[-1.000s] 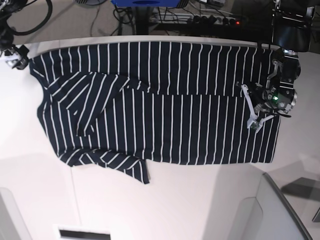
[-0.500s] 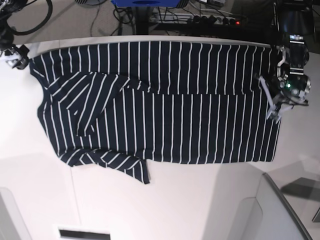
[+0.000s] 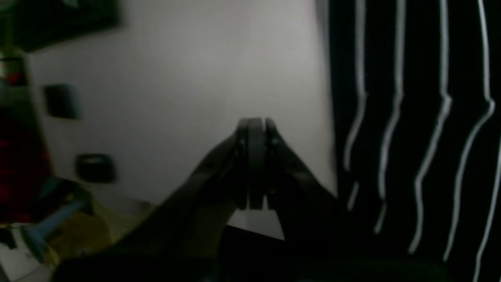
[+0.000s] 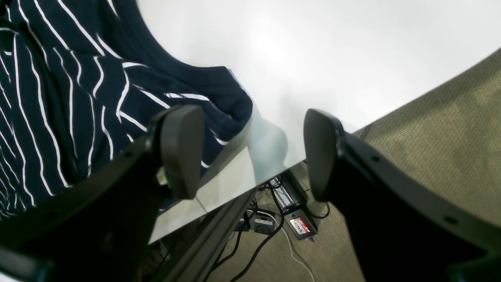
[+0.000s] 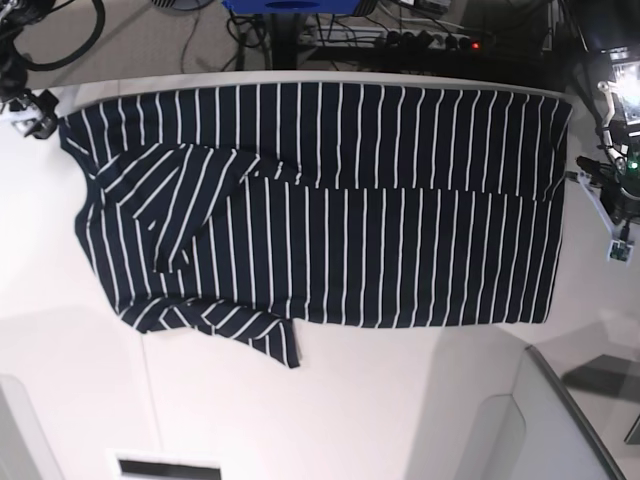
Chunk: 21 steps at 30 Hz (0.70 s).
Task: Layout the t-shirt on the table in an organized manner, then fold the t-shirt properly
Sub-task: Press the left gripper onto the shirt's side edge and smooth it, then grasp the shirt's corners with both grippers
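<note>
While the t-shirt [image 5: 320, 210] lies spread across the far part of the table [image 5: 350, 400], one sleeve folded over its body at the base view's left and its far edge along the table's far rim, both arms stand off the cloth. Left gripper [image 3: 254, 129], at the base view's right beside the hem, has its fingers pressed together over bare tabletop, holding nothing. Right gripper [image 4: 250, 152], at the table's corner by the shirt's dark edge, has its fingers [image 4: 182, 149] spread apart and empty.

Base view overhead above the table [image 5: 330, 400], wrist views close, perhaps sharing t-shirt [image 5: 320, 210] edges
</note>
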Available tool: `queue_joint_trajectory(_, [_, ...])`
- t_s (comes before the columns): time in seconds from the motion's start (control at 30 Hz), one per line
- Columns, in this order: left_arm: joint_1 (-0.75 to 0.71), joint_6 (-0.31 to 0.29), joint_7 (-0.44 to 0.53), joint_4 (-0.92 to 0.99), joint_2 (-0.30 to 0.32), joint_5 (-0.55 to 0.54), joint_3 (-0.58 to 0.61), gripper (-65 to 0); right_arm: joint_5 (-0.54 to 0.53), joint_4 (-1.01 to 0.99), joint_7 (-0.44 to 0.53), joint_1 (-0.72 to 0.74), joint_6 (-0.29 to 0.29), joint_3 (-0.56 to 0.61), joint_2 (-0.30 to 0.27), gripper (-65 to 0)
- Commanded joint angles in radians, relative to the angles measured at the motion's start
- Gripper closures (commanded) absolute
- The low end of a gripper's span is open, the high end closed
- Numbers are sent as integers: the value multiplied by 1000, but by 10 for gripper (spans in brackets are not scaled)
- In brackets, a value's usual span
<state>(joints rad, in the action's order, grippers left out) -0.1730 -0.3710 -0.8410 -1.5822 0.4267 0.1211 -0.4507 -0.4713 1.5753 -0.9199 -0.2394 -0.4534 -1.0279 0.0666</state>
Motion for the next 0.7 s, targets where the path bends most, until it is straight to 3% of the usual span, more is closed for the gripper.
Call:
queue_joint_trajectory(0.0, [-18,2,4,-20,10,-8,7,0,-13,14,11,-1,-6,-4,-12,-381])
queue_joint_trajectory(0.13, [-36,0,4,-27,-76,-8,26,0,-13,14,11,2,-6,4,-12,-381])
queue_joint_trajectory(0.27, [-67,-1,24,-30,-182,-18,25,0,-13,21,22,-25,-12,100,-18,-380])
queue_joint_trajectory(0.33, [-82,-1,79,-27,-217,-61,19,0,-13,40,63,-45,-66,151,-20,-377])
queue_joint_trajectory(0.47, [-141,-1,176,-30,-214,-163,17,0,-13,73,115,-107,-187,268,-26,-377])
queue_joint_trajectory(0.53, [-167,0,210,-30,-213,-211,8,0,-13,66,123,-122,-241,337,-58,-377])
queue_joint_trajectory(0.6, [-188,0,226,-30,-219,-246,-35,0,-13,53,124,-125,-245,389,-77,-374])
queue_joint_trajectory(0.67, [-198,0,233,-30,-220,-277,-79,0,-13,40,124,-119,-245,412,-83,-314])
